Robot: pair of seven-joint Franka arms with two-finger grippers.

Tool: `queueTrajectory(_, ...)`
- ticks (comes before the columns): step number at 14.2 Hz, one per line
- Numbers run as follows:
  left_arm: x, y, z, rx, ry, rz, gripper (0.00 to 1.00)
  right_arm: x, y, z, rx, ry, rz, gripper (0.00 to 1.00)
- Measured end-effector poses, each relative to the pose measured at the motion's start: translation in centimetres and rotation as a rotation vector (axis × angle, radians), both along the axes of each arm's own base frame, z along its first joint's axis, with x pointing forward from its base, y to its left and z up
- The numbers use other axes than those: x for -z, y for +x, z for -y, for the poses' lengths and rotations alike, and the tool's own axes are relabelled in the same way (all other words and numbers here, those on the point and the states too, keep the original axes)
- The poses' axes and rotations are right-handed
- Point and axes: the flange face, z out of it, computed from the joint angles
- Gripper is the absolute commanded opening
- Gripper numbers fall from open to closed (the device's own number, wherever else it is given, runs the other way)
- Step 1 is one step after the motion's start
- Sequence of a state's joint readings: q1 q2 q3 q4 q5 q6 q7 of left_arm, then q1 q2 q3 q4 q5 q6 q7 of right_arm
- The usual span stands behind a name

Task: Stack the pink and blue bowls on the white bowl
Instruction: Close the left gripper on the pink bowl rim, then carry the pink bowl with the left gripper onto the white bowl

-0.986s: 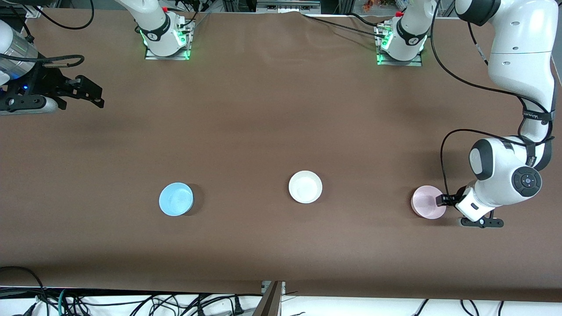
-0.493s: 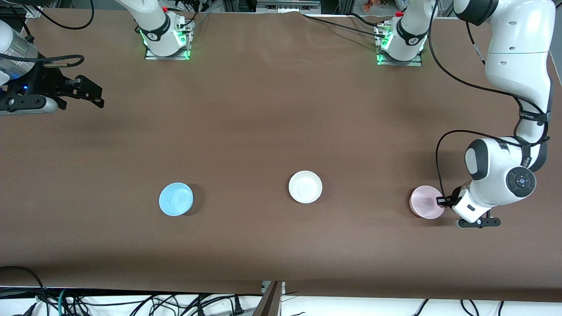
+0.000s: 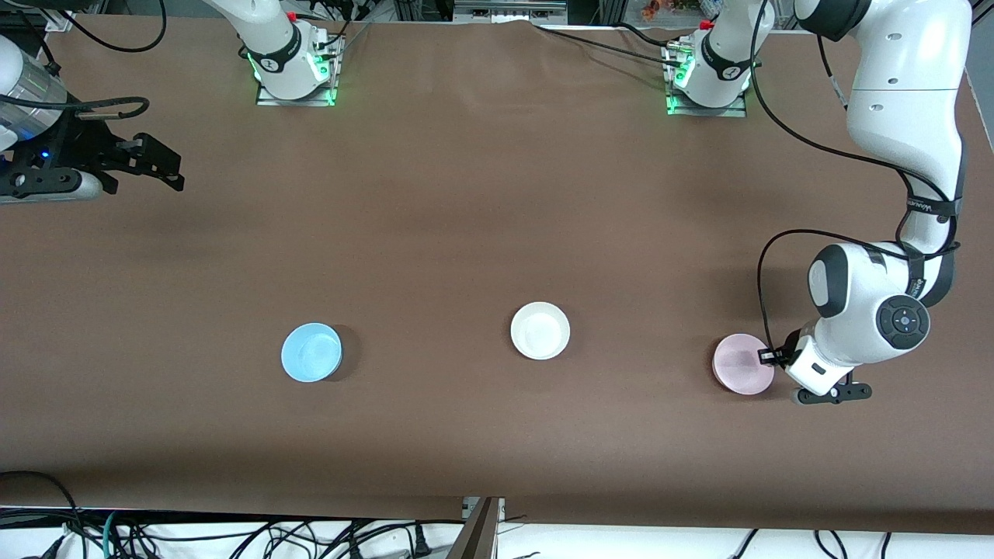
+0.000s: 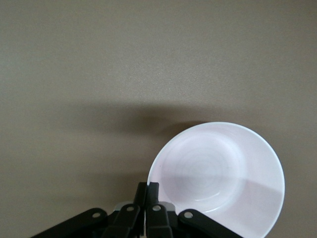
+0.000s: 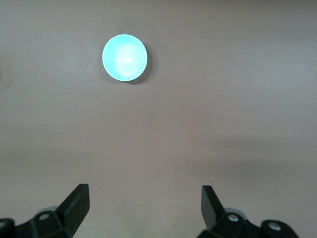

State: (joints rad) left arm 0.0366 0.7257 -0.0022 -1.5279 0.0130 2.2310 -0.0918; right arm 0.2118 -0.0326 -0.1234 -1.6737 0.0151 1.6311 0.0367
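left gripper pinched on pink bowl rim, toward left arm's end of table | right gripper waits, fingers apart, at right arm's edge | white bowl mid-table | blue bowl toward right arm's end | no legible writing

Three bowls sit on the table in a row, all toward the front-camera edge. The white bowl is in the middle. The blue bowl lies toward my right arm's end, well apart from it and slightly nearer the camera. The pink bowl lies toward my left arm's end, nearest the camera of the three. My left gripper is pinched on the rim of the pink bowl, at the side facing my left arm's end. My right gripper waits over the table's edge at my right arm's end, fingers spread, well apart from every bowl.
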Motion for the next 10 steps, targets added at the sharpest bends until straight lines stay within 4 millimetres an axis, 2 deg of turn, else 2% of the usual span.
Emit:
queueTrajectory(2, -2.6, 0.1, 1.4, -0.017, -0.023, -0.014, 0.0, 0.0, 0.0, 0.0, 0.0, 0.0, 0.0, 1.0)
queueTrajectory(5, -8.6, -0.5, 5.2, -0.076, -0.068, -0.028, 0.0, 0.0, 0.0, 0.0, 0.0, 0.0, 0.0, 1.0)
queueTrajectory(7, -11.9, -1.3, 8.8, -0.127, -0.092, -0.033, 0.0, 0.0, 0.0, 0.0, 0.0, 0.0, 0.0, 1.0)
queueTrajectory(8, -12.9, -1.7, 11.0, -0.158, -0.105, -0.036, 0.0, 0.0, 0.0, 0.0, 0.0, 0.0, 0.0, 1.0)
queueTrajectory(10, -13.3, -2.6, 15.8, -0.237, -0.128, -0.055, 0.0, 0.0, 0.0, 0.0, 0.0, 0.0, 0.0, 1.0)
